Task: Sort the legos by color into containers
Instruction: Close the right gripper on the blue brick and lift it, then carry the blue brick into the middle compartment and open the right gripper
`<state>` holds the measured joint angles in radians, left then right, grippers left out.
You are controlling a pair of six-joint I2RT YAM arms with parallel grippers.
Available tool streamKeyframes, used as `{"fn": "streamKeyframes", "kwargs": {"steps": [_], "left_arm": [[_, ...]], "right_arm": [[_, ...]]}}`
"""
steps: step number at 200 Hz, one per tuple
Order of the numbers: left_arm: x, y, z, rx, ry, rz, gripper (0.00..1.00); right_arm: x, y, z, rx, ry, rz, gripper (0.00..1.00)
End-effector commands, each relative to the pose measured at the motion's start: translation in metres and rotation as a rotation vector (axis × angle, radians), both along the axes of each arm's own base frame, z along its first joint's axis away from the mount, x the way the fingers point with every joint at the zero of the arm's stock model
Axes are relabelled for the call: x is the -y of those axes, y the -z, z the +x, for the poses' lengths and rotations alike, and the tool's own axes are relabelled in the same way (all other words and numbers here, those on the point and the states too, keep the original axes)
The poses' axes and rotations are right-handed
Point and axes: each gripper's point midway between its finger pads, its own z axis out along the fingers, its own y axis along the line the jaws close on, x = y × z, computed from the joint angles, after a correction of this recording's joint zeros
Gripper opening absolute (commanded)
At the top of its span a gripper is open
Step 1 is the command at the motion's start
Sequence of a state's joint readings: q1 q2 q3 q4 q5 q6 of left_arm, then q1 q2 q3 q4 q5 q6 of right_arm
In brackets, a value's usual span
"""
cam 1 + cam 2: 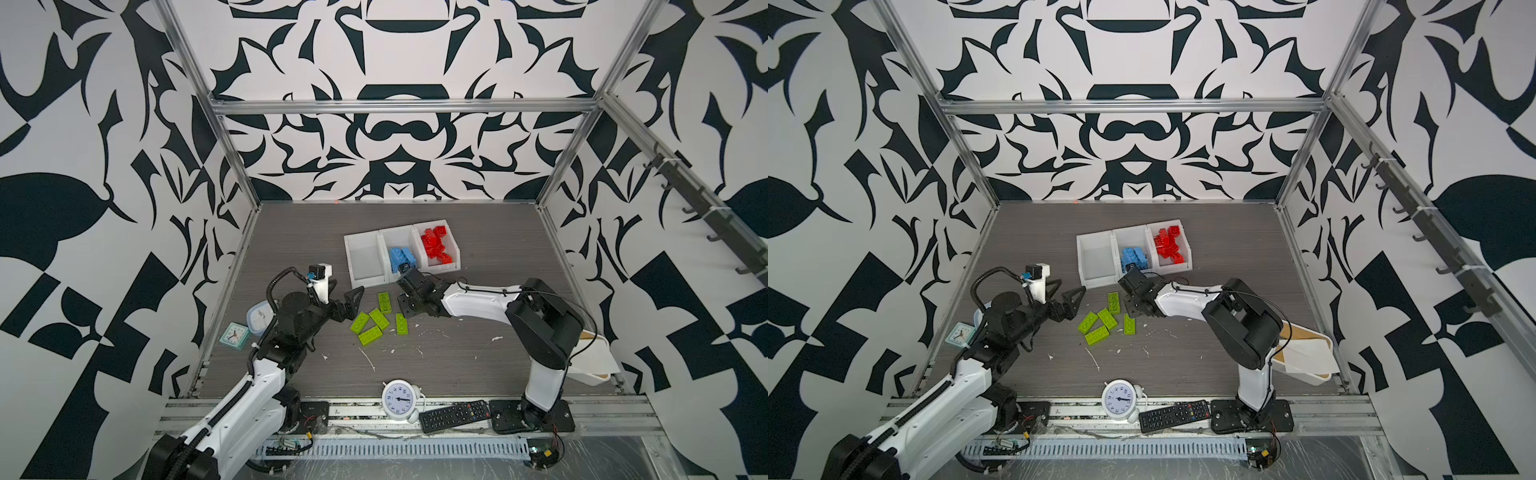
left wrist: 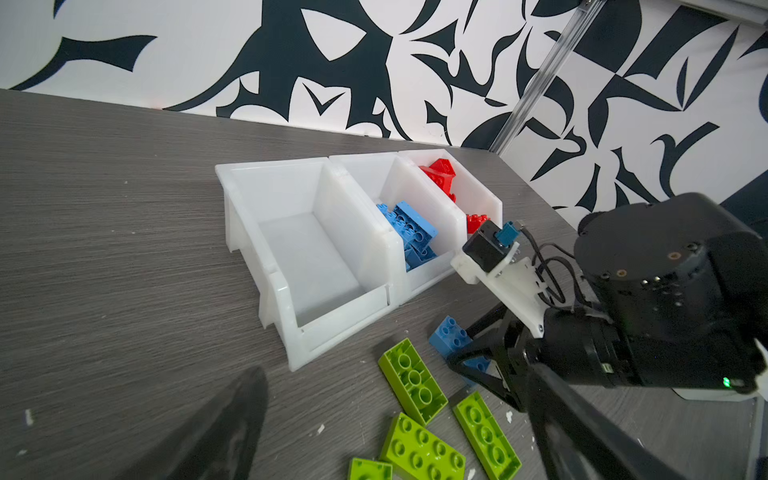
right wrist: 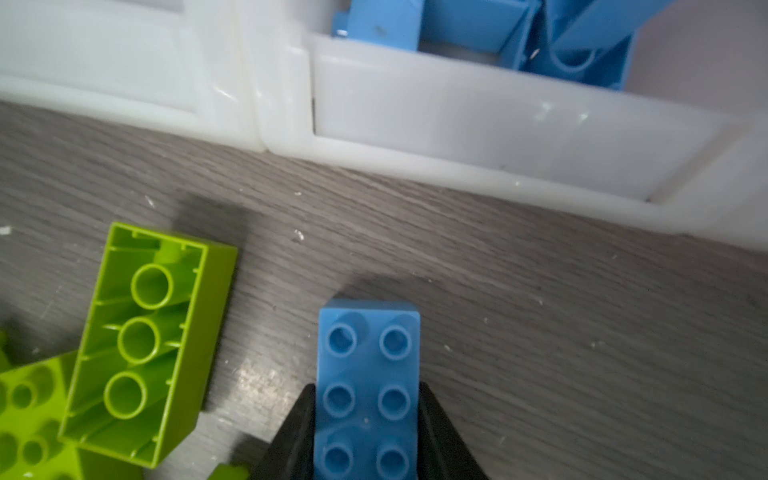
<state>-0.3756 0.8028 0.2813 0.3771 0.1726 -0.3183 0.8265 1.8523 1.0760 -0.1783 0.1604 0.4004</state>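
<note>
Right wrist view: right gripper (image 3: 367,388) jaws pinch light-blue brick (image 3: 368,345) by long sides, studs up, two rows; left gripper (image 1: 344,294) jaws wide

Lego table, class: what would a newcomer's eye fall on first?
The bold black-and-white patterned walls surround everything. On the grey table, red legos and blue legos sit in two white bins, with green bricks loose in front. The right gripper clamps a blue brick.

Got a blue brick (image 3: 368,353) pinched studs-up between the right gripper's (image 3: 367,390) black fingers (image 3: 295,432). Parked near the white bin (image 3: 478,124) holding more blue bricks (image 3: 478,25). Also spotting a lime green brick (image 3: 145,340) flipped hollow-side up nearby.
</note>
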Motion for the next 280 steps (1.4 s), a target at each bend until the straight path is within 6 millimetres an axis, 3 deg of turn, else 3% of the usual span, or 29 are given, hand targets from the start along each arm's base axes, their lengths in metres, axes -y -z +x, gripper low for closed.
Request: {"fn": "streamKeyframes", "kwargs": {"steps": [1,39,68,141,208,247,280], "left_arm": [[0.002,0.0,-0.001,-0.002,0.007,-0.01,1.0],[0.002,0.0,-0.001,-0.002,0.008,-0.011,1.0],[0.002,0.001,0.0,-0.005,0.008,-0.01,1.0],[0.001,0.0,-0.001,-0.003,0.005,-0.008,1.0],[-0.001,-0.001,-0.001,0.004,-0.001,0.005,1.0],[0.0,0.0,-0.001,-0.005,0.0,0.008,1.0],[-0.001,-0.001,0.002,-0.01,-0.01,0.013,1.0]], "right_arm": [[0.002,-0.018,0.004,0.042,0.012,0.018,0.34],[0.006,-0.039,0.0,0.072,-0.001,0.038,0.28],[0.012,-0.069,0.004,0.122,-0.009,0.069,0.25],[0.029,-0.12,0.06,0.173,-0.058,0.161,0.25],[0.02,-0.134,0.103,0.188,-0.094,0.198,0.24],[0.013,-0.125,0.122,0.173,-0.102,0.186,0.26],[0.015,-0.118,0.131,0.171,-0.077,0.172,0.33]]}}
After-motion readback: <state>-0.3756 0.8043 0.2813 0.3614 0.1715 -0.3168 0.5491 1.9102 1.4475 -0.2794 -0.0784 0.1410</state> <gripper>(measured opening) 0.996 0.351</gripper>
